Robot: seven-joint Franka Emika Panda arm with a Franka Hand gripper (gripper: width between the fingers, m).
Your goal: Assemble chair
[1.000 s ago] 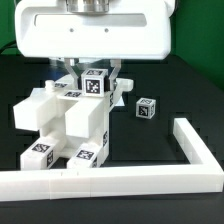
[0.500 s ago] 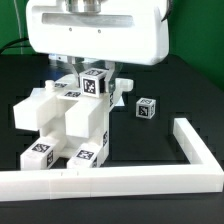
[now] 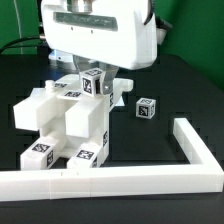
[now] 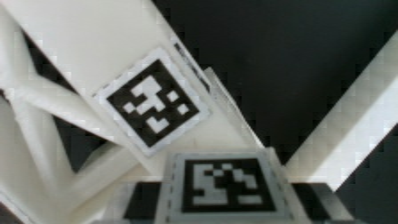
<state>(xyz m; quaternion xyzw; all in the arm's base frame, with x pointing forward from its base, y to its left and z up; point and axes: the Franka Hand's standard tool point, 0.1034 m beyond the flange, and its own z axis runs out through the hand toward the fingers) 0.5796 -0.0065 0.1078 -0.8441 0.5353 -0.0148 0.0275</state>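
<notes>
Most of the chair (image 3: 68,122) stands joined on the tabletop (image 3: 185,90), while one small cube (image 3: 146,108) lies apart on the exterior view's right, apparently not yet fitted. The pincer (image 3: 98,76) straddles the topmost tagged block (image 3: 94,85) and pinches it.

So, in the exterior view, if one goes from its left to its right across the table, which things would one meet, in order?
The joined white chair parts → the small loose tagged cube → the side arm of the L-shaped border rail.
</notes>
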